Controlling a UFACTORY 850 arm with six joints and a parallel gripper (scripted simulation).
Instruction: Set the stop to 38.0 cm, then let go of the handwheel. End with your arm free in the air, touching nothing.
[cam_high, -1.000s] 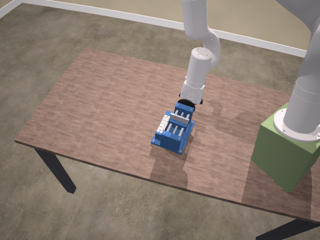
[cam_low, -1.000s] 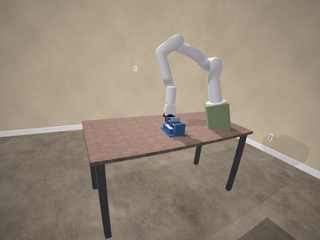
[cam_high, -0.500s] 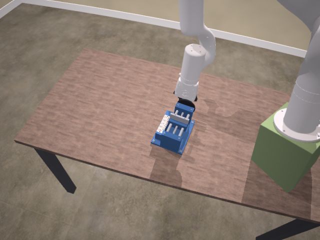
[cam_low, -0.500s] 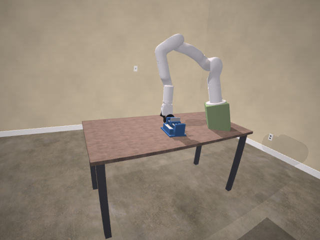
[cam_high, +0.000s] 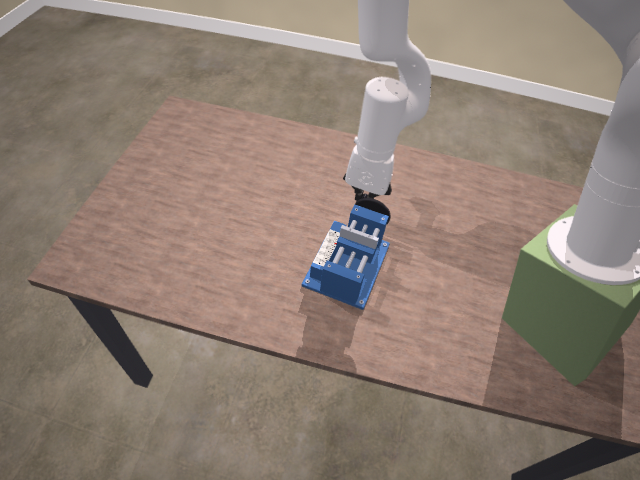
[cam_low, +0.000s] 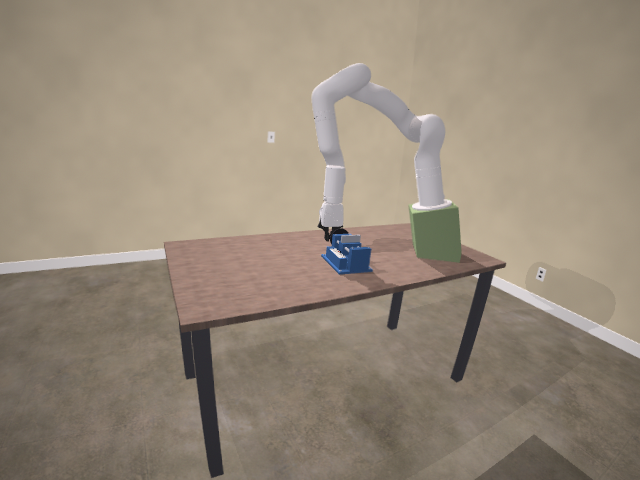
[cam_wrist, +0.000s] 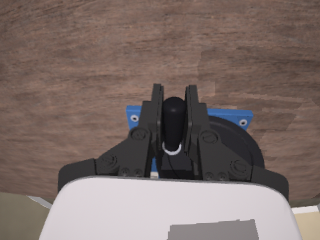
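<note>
A blue stop fixture (cam_high: 347, 256) stands near the middle of the wooden table; it also shows in the exterior view (cam_low: 346, 253). A grey stop bar (cam_high: 357, 237) sits across three metal rods, toward the far end block. A white scale strip (cam_high: 328, 248) runs along the fixture's left side. A black handwheel (cam_high: 376, 206) sits on the far end. My gripper (cam_high: 368, 196) reaches down onto it. In the wrist view my gripper (cam_wrist: 174, 99) is shut on the handwheel's black knob (cam_wrist: 175, 124), with the wheel disc (cam_wrist: 234, 147) and the blue end block beneath.
The arm's green pedestal (cam_high: 568, 299) stands on the table at the right. The table's front edge lies just in front of the fixture.
</note>
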